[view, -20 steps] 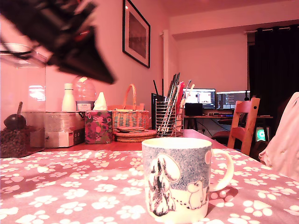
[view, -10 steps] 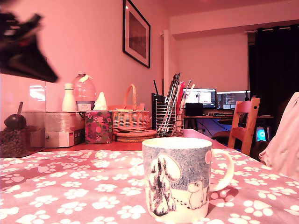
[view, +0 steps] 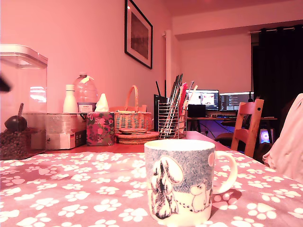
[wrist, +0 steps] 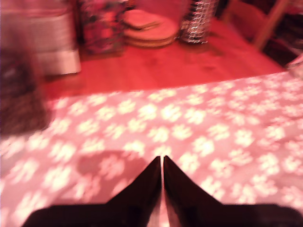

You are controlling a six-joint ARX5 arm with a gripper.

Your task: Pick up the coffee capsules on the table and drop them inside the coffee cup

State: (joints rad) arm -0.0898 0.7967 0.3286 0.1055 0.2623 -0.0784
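Now, in the exterior view, the arm that filled the upper left a second ago and had slid toward the left edge half a second ago is almost gone; only a small dark blur remains at the left border, too vague to call the end effector. The cup [view: 182,182] stands upright in the foreground on the tabletop [view: 71,189], which is covered by a paw-print cloth, its handle toward the exterior view's right. Its inside cannot be seen from this low angle, and no capsules show anywhere on the cloth in this view. Behind it stand a clear jar [view: 21,101] with a dark scoop, a floral box [view: 100,128], a wicker basket [view: 132,120] and a wire pen holder [view: 169,120]. That withdrawal probably means the arm is swinging away from the cup to look for a capsule, so the task seems at an early or between-picks stage. In the wrist view, which is motion-blurred, the end effector [wrist: 162,177] points mostly forward over the cloth with its two dark fingers [wrist: 142,189] pressed nearly together, only a thin slit between them and nothing visibly held. Neither the cup nor any capsule appears in this view; the floral box, stacked mats [wrist: 147,29] and pen holder [wrist: 196,21] lie far ahead, so the cup must sit well off to one side.
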